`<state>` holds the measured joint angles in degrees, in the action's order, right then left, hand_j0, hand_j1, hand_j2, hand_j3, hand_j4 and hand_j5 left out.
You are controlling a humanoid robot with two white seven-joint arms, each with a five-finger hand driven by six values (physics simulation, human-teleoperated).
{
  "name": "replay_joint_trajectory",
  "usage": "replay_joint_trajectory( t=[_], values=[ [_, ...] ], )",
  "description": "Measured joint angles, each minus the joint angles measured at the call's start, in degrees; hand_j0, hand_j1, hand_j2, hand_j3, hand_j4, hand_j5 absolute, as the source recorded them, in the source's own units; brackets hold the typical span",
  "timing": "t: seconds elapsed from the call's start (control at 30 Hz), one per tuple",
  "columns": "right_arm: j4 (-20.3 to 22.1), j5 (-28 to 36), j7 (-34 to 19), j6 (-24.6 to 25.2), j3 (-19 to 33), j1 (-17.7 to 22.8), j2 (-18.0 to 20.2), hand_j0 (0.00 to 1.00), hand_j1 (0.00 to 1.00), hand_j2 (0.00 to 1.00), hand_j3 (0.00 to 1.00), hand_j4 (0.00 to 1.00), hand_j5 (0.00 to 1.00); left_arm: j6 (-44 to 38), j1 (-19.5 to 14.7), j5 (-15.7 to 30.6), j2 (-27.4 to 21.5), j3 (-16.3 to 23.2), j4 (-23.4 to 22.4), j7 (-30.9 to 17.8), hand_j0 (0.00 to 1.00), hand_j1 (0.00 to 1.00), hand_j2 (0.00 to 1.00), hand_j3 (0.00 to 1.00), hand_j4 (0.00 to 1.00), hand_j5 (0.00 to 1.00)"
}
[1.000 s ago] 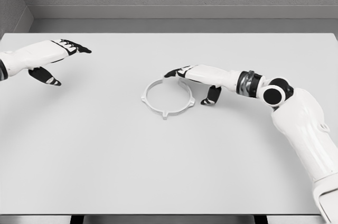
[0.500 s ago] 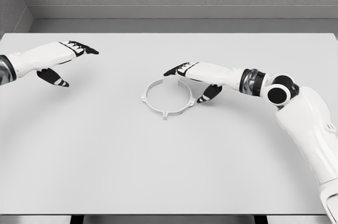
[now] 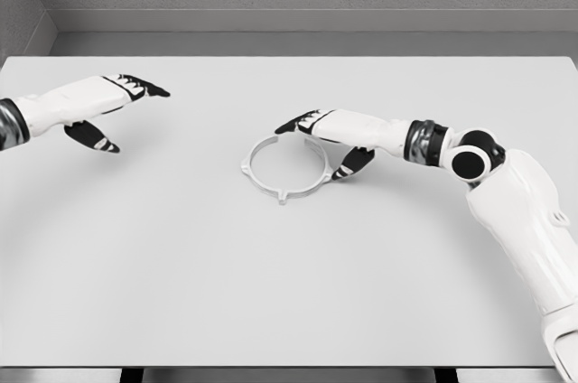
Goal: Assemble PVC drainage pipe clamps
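Observation:
A white ring-shaped pipe clamp (image 3: 286, 167) with small tabs around its rim lies flat near the middle of the white table (image 3: 289, 293). My right hand (image 3: 318, 144) hovers over the ring's right edge, fingers stretched toward the far rim and thumb pointing down beside the near right rim, holding nothing. At the far left my left hand (image 3: 116, 112) hangs above the table, fingers extended and spread, well away from the ring.
The table's back edge faces a grey wall. My right forearm (image 3: 506, 193) runs from the lower right corner up toward the ring.
My right hand has crept slightly left over the ring, and its thumb has moved nearer the rim. My left hand has drifted a little to the right.

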<state>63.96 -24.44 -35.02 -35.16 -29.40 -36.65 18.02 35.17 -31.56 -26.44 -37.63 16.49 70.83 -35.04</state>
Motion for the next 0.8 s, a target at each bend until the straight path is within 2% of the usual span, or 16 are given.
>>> replay_joint_trajectory(
  t=[0.1,0.23,0.4,0.53,0.6,0.8],
  values=[
    [0.0,0.0,0.0,0.0,-0.1,-0.1,-0.2,1.00,1.00,1.00,1.00,1.00,1.00,0.0,2.0,2.9,0.4,-1.1,-0.1,0.0,1.00,1.00,1.00,1.00,1.00,1.00],
    [0.0,0.0,0.0,0.0,-0.2,-0.2,-0.5,1.00,1.00,1.00,1.00,1.00,1.00,0.0,1.7,5.1,-0.3,-1.7,-0.1,0.0,1.00,1.00,1.00,1.00,1.00,1.00],
    [0.0,0.0,0.0,0.0,-0.3,-0.2,-0.6,1.00,1.00,1.00,1.00,1.00,1.00,0.0,1.3,5.6,-2.5,-1.7,0.5,0.0,1.00,1.00,1.00,1.00,1.00,1.00],
    [0.0,0.0,0.0,0.0,-0.3,-0.3,-0.8,1.00,1.00,1.00,1.00,1.00,1.00,0.0,1.3,2.2,-2.9,-1.8,1.7,0.1,1.00,1.00,1.00,1.00,1.00,1.00],
    [0.0,0.0,0.0,0.0,-0.3,-0.3,-1.0,1.00,1.00,1.00,1.00,1.00,1.00,0.0,1.1,0.5,-3.0,-1.8,2.1,1.6,1.00,1.00,1.00,1.00,1.00,1.00],
    [-0.2,0.0,0.0,0.0,-0.2,-0.4,-1.8,1.00,1.00,1.00,1.00,1.00,1.00,0.0,1.2,-0.9,-4.3,-1.7,2.4,5.0,1.00,1.00,1.00,1.00,1.00,1.00]
  ],
)
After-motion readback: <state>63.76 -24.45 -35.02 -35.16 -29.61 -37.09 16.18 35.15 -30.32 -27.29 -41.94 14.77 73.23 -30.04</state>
